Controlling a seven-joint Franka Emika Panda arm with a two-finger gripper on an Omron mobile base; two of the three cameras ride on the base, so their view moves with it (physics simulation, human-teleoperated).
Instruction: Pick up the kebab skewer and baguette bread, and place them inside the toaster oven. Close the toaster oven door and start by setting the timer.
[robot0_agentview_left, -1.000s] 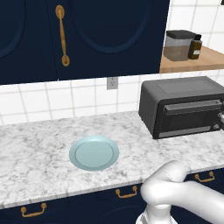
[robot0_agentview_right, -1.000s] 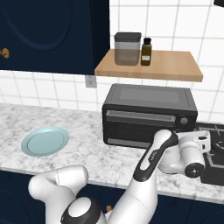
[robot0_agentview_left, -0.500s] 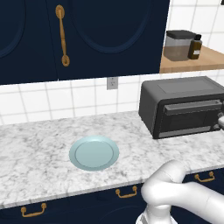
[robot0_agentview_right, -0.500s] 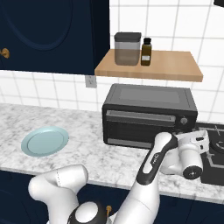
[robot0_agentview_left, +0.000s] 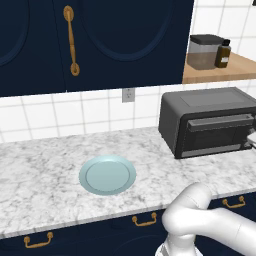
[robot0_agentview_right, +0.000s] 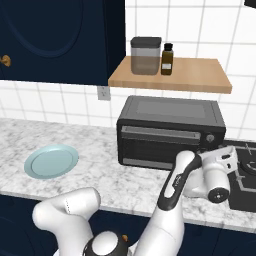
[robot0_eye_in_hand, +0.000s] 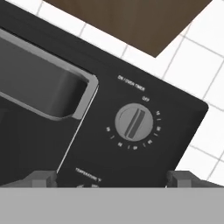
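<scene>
The dark grey toaster oven (robot0_agentview_right: 170, 131) (robot0_agentview_left: 210, 120) stands on the marble counter with its door (robot0_agentview_right: 160, 147) shut and the grey bar handle (robot0_eye_in_hand: 48, 92) along the door's top edge. My gripper (robot0_agentview_right: 229, 159) hovers just in front of the oven's right panel, its edge at the frame side (robot0_agentview_left: 251, 137). In the hand view the gripper (robot0_eye_in_hand: 112, 179) is open, its tips wide apart below the round timer knob (robot0_eye_in_hand: 134, 122), which points at the off mark. Nothing is between the fingers. The kebab skewer and the baguette bread are hidden.
A pale blue plate (robot0_agentview_left: 107, 174) (robot0_agentview_right: 51, 161) lies to the oven's left. Above the oven a wooden shelf (robot0_agentview_right: 170, 75) carries a canister (robot0_agentview_right: 145, 55) and a dark bottle (robot0_agentview_right: 167, 59). A black stove top (robot0_agentview_right: 247, 167) borders the oven's right side.
The hand has tilted slightly in front of the oven's right panel. The oven and the plate have not moved.
</scene>
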